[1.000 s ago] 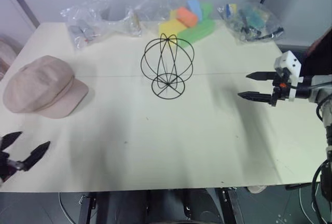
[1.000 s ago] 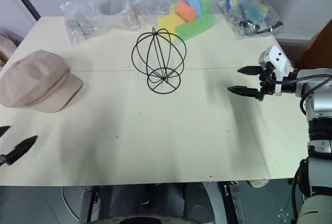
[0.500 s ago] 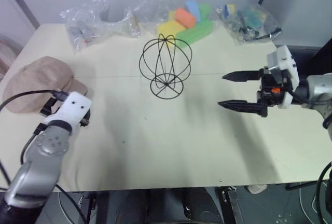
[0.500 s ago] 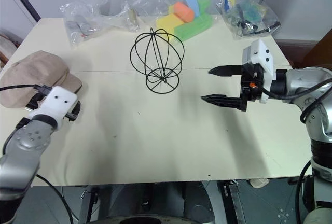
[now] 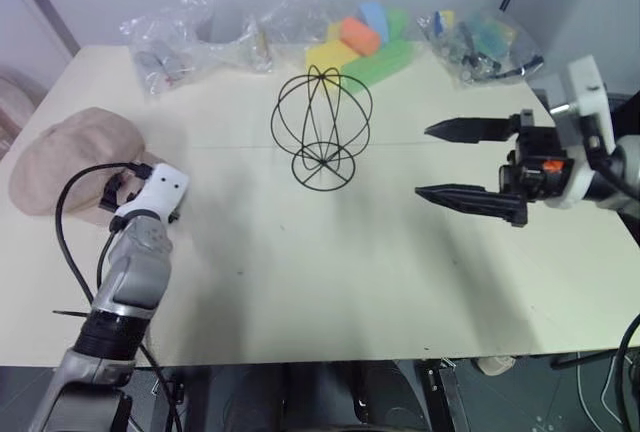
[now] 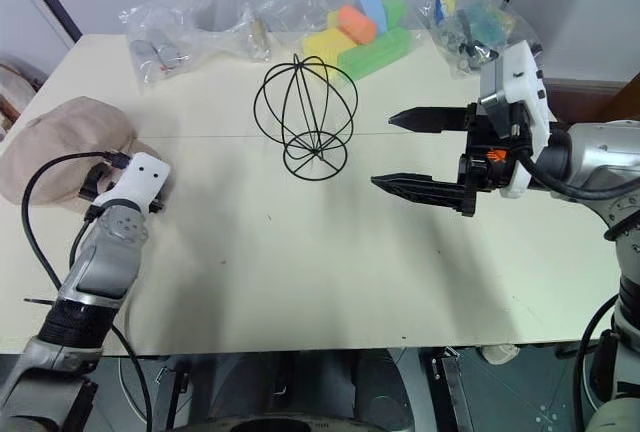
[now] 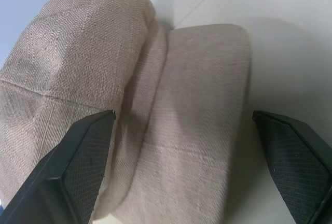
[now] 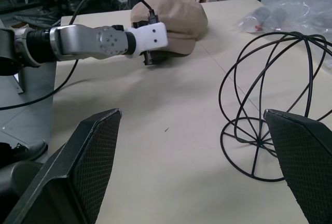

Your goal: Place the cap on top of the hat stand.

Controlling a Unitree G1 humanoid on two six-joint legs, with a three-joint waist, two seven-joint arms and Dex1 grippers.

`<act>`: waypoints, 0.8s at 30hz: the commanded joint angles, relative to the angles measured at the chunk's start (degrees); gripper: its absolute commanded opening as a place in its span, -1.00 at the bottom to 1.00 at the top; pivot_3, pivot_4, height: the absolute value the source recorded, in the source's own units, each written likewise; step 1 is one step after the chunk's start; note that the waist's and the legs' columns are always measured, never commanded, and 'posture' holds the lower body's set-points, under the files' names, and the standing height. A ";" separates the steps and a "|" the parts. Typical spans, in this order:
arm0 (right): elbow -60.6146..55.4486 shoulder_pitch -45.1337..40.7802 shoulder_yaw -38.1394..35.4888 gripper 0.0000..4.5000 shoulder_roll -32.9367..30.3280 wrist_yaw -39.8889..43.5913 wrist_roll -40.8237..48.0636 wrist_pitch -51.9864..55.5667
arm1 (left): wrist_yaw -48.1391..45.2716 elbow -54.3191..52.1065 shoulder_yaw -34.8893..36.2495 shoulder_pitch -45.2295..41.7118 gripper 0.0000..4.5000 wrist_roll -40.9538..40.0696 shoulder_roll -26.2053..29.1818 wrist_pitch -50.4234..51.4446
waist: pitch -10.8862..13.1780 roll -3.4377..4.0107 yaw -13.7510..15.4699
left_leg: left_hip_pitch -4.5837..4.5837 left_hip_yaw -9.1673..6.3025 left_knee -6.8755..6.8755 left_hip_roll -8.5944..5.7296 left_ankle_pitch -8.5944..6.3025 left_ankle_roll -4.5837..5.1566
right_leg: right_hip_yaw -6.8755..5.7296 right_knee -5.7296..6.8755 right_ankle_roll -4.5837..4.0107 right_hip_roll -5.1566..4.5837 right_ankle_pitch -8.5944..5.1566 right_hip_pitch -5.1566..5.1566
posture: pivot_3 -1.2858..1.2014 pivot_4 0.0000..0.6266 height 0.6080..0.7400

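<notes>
Now the left gripper (image 7: 181, 167) hangs spread over the brim of the cap (image 5: 62, 157), which lies at the surface's (image 5: 330, 272) left edge. It should straddle the brim's edge before pinching. The right gripper (image 5: 445, 162) waits spread beside the hat stand (image 5: 321, 127).

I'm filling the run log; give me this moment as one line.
stage: reaching for cap | left gripper: open, straddling brim of cap | right gripper: open, empty, beside hat stand | cap: on table
</notes>
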 commanded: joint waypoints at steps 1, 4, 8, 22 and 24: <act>-1.54 -0.32 -2.65 1.00 -1.25 -1.19 1.81 -0.42 | 0.88 5.85 2.83 0.20 0.99 1.12 0.49 -1.22 | -0.01 0.01 -0.18 | 0.00 0.01 0.04 0.00 0.00 0.00 | 0.00 0.02 0.00 0.00 0.00 0.00 | 0.03 -0.52 1.00; -1.38 -0.19 -2.59 1.00 -1.41 -1.76 2.27 -0.70 | 1.11 8.11 3.96 -0.06 0.99 1.40 1.16 -2.77 | -0.02 0.03 -0.32 | 0.02 0.02 0.08 0.03 0.00 0.00 | 0.02 0.08 0.00 0.02 0.00 0.00 | 0.03 -0.52 1.00; -1.37 0.33 -2.49 1.00 -1.55 -1.95 2.31 -1.16 | 1.01 10.07 5.23 -0.25 0.76 1.38 1.73 -4.39 | -0.02 0.04 -0.37 | 0.03 0.03 0.11 0.05 0.00 0.00 | 0.02 0.12 0.00 0.03 0.00 0.00 | 0.03 -0.52 1.00; -1.41 0.84 -2.29 1.00 -1.66 -2.36 2.67 -2.13 | 0.81 9.93 7.67 -0.58 -0.99 3.16 2.46 -7.91 | -0.03 0.04 -0.07 | -0.02 0.03 0.23 0.06 0.00 0.00 | 0.03 0.13 0.01 -0.02 0.01 0.02 | 0.03 -0.52 1.00; -0.97 0.86 -2.51 1.00 -1.87 -2.63 3.37 -1.30 | 0.03 8.23 7.38 -1.15 -0.99 3.40 3.24 -9.62 | -0.03 0.04 -0.05 | -0.02 0.03 0.23 0.06 0.00 0.00 | 0.02 0.13 0.01 -0.01 0.01 0.02 | 0.03 -0.52 1.00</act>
